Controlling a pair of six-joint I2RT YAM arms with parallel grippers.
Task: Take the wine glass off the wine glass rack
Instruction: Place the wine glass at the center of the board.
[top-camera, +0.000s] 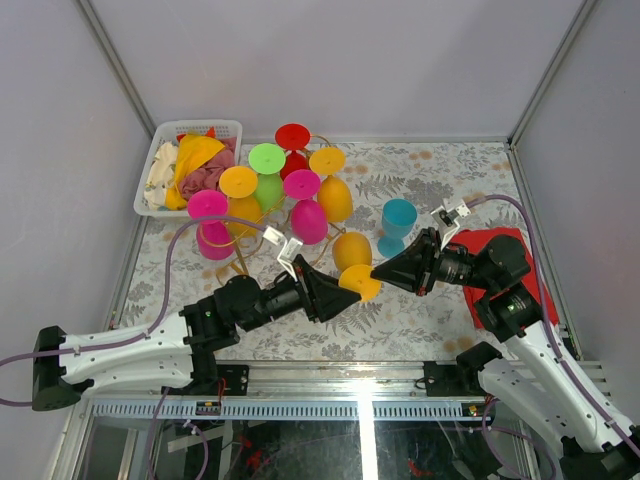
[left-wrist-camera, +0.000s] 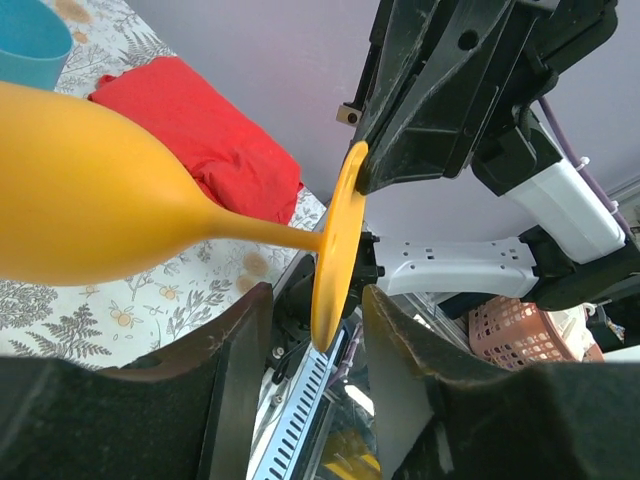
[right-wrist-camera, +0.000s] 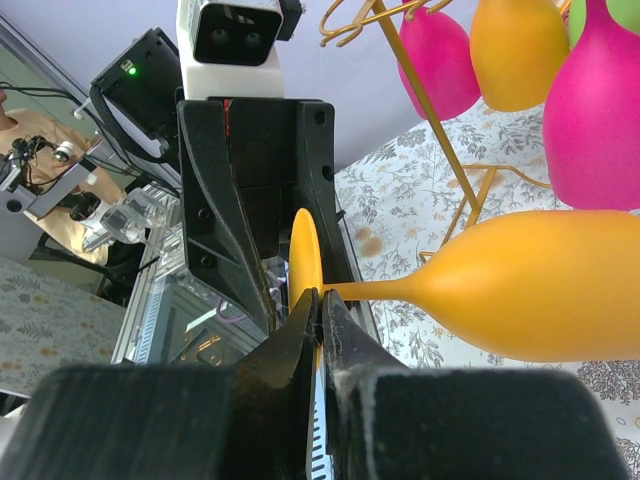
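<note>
Floral-print table (top-camera: 425, 322) inside plain pale walls. No brand, label or legible writing on any item. The wine glass (top-camera: 352, 252), yellow-orange, is off the wine glass rack (right-wrist-camera: 452, 160). It is held horiz. above the near part of the table, between the two arms, bowl pointing to the far side. The right gripper (right-wrist-camera: 320, 305) is clamped on the rim of the foot disc. The left gripper (left-wrist-camera: 315, 325) is spread, one finger on either side of the same disc, with a gap visible on both sides. Assessment: opaque matte body, prob. plastic, so light, stiff and less fragile than real glass. It is smooth, so a rim pinch may slip or pivot w/ the bowl overhanging. Preferred hold: stem next to the foot, or flat across the disc faces.
</note>
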